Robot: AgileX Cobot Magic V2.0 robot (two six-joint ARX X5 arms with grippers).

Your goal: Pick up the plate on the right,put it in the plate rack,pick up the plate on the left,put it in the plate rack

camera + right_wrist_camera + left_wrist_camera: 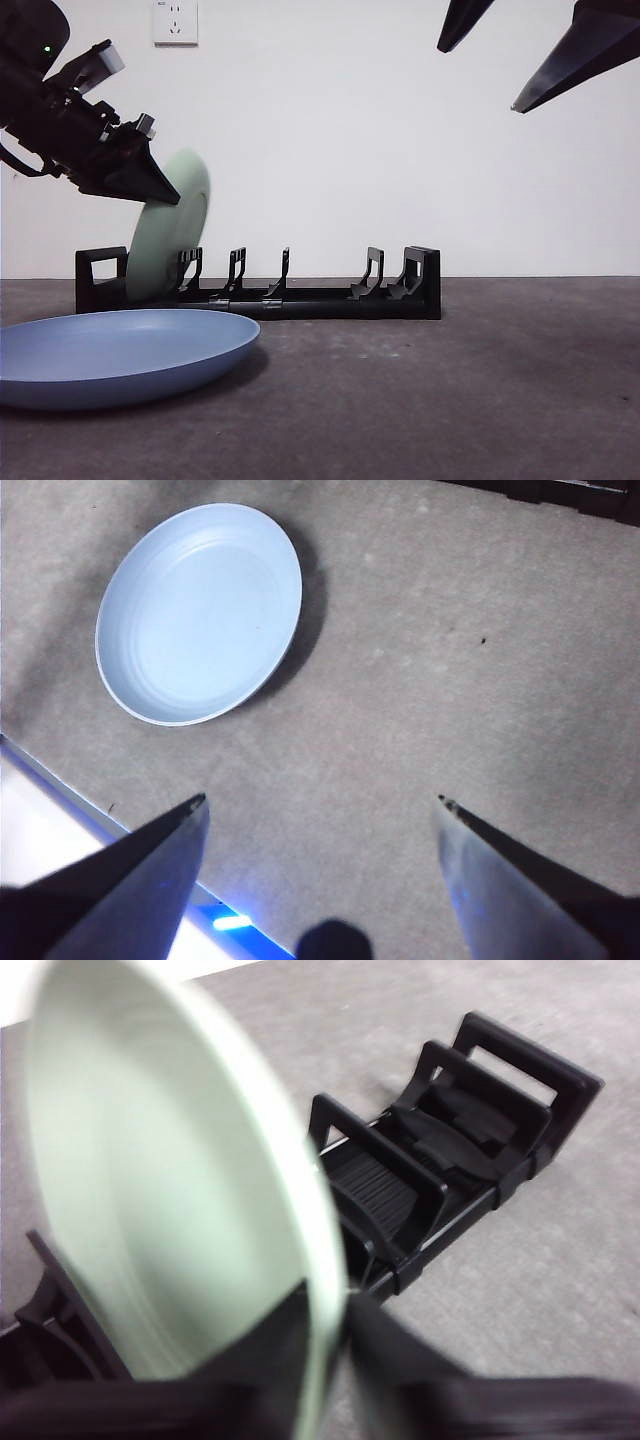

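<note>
Nearest the camera, at the lower left of the front view, a blue plate [120,355] lies flat on the grey table [450,390], untouched and well apart from any gripper.

Behind it, across the middle of the frame, stands the plate rack [300,295], long, low and black, with upright dividers. At its left end a pale green plate [172,232] stands on edge, tilted, its lower rim down among the first dividers.

From the upper left of the frame the left gripper [150,185] reaches in, its jaws pinching the upper rim of the green plate. The left wrist view shows the same grip: the jaws [335,1345] close on the plate's thin edge [150,1190], with the rack [450,1150] stretching away behind. That picture is blurred, so whether the plate is fully seated in a slot cannot be told.

At the upper right of the front view the right gripper [520,55] hangs high, its jaws spread and empty. Its wrist view looks down between them [320,810] at the blue plate [200,610] on the table [440,700].

By my judgement, the first half of the task is nearly done: one plate is going into the rack but not yet let go. The blue plate remains to be picked up and racked.
</note>
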